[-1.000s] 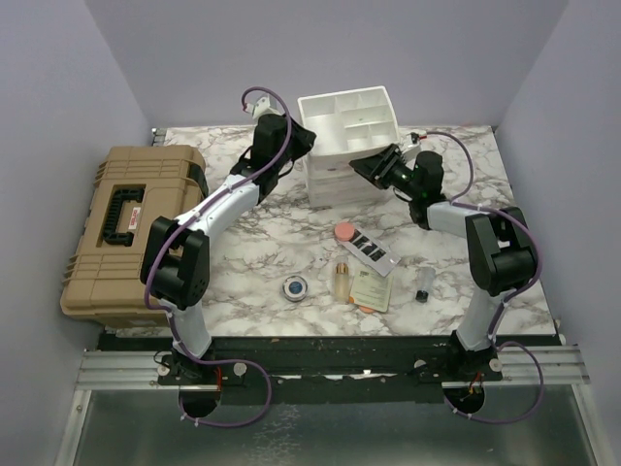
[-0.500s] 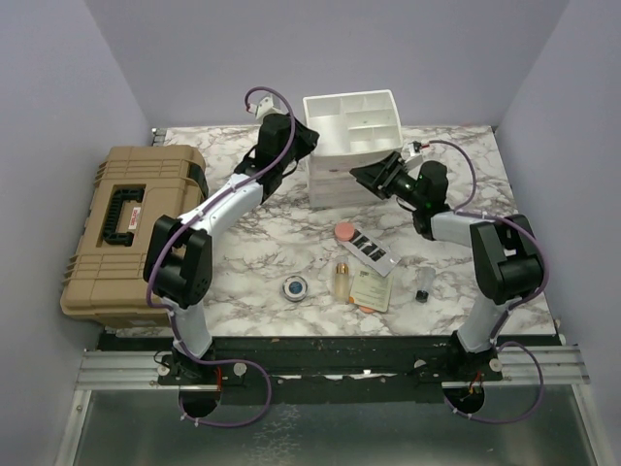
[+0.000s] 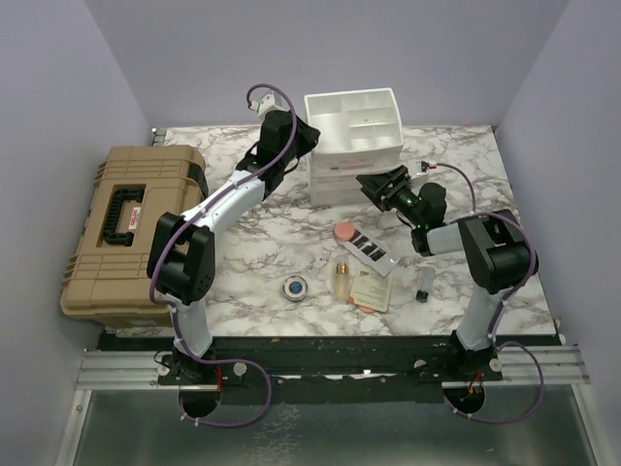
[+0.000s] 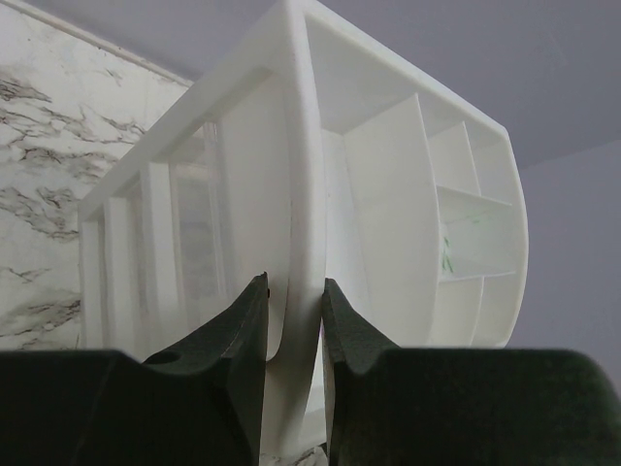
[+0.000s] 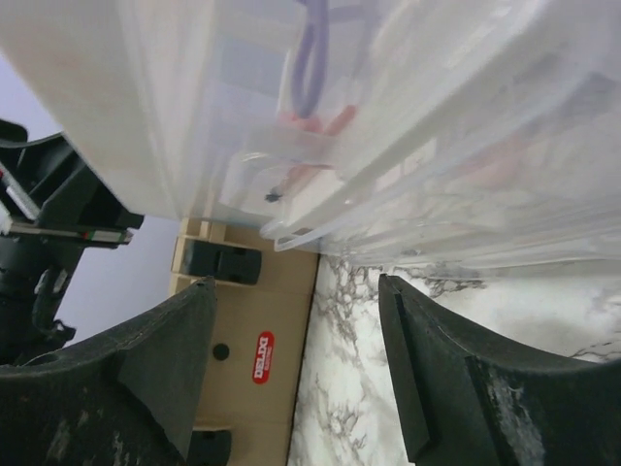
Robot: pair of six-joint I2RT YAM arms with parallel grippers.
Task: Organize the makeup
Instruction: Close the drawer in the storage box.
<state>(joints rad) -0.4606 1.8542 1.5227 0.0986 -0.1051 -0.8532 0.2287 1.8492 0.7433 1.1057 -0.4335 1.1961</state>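
The makeup lies on the marble table in the top view: round blue compact (image 3: 295,287), pink round puff (image 3: 343,231), small amber bottle (image 3: 342,280), black strip palette (image 3: 369,250), cream sachet (image 3: 371,289), tiny dark vial (image 3: 424,287). My left gripper (image 3: 303,138) is shut on the left wall of the white organizer (image 3: 351,118); in the left wrist view the fingers (image 4: 243,330) pinch that wall (image 4: 296,194). My right gripper (image 3: 371,186) is open just in front of the organizer's clear drawers (image 5: 408,126), holding nothing.
A big tan hard case (image 3: 124,225) sits at the table's left edge and shows behind the drawers in the right wrist view (image 5: 257,359). Purple walls enclose the table on three sides.
The organizer has shifted slightly right, with my left gripper still on it. My right gripper has dropped lower and nearer, in front of the drawers.
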